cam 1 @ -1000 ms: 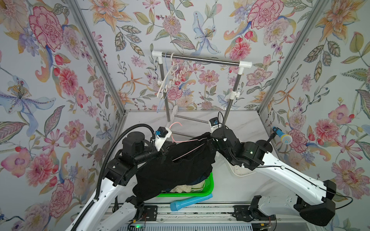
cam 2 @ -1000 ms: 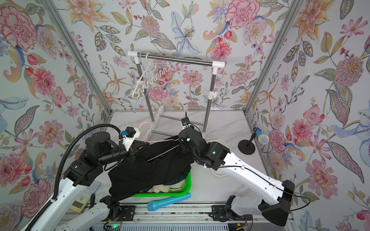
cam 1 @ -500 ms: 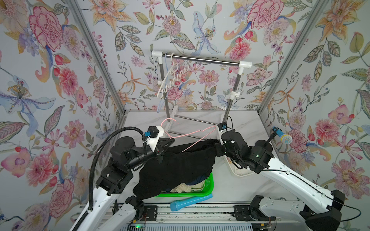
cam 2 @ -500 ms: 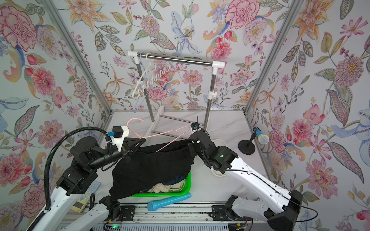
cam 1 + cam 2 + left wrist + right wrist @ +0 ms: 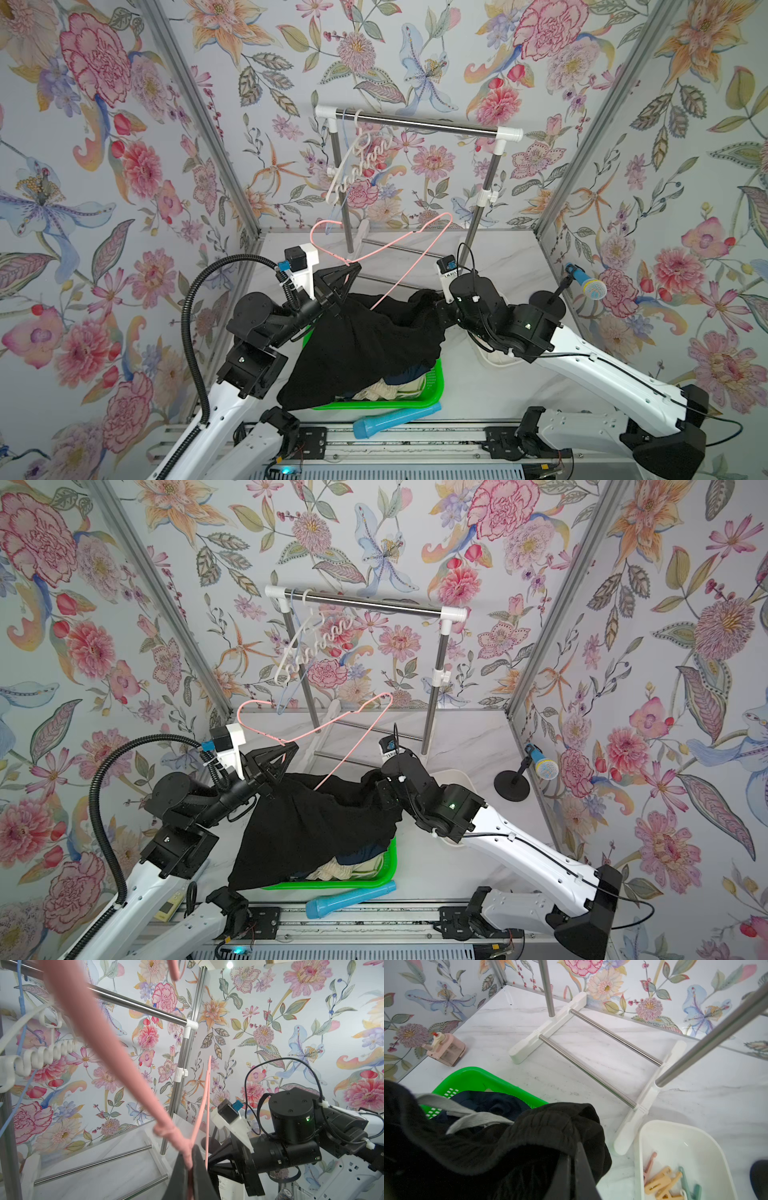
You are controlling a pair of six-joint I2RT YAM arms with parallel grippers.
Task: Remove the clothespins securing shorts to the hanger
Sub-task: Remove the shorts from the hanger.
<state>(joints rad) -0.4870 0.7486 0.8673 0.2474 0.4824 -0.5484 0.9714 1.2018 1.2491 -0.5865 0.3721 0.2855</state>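
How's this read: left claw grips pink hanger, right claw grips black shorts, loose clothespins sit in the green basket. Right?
The clothespins lie in the white tray, not the green basket; the right wrist view shows it. Rest holds: left claw on pink hanger, right claw on black shorts.

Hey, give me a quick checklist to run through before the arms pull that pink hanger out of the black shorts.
1. The left gripper is shut on the pink hanger at its neck: ok.
2. The right gripper is shut on the black shorts: ok.
3. Hanger clear of the shorts: not ok; one wire runs into the fabric.
4. No clothespins on the shorts: cannot tell, folds hide the waistband; several clothespins lie in the white tray.
5. Shorts over the green basket: ok, they drape across it.
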